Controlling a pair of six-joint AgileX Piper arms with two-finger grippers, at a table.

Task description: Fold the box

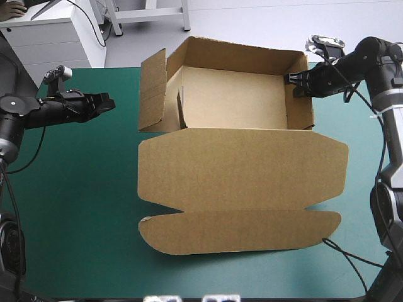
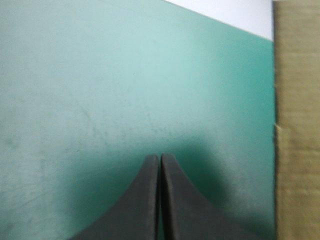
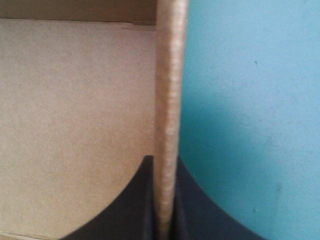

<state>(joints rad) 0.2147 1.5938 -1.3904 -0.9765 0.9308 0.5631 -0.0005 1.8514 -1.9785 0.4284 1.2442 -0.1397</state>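
Observation:
The brown box (image 1: 239,100) stands as an open tray at the table's far middle, its walls raised. Its lid (image 1: 242,179) lies flat toward the near edge, ending in a front flap (image 1: 239,231). My right gripper (image 1: 296,80) is shut on the box's right wall; the wall's edge (image 3: 169,100) runs up between the black fingers (image 3: 142,200), the box floor (image 3: 75,125) on one side. My left gripper (image 1: 110,102) is shut with nothing in it, hovering over the teal-green cover left of the box's loose left wall (image 1: 152,91). That wall (image 2: 297,125) shows ahead and to one side of the gripper (image 2: 160,157).
A white cabinet (image 1: 47,34) stands beyond the table's far left corner. Bare teal-green cover (image 1: 75,207) lies left of the lid and along the near edge.

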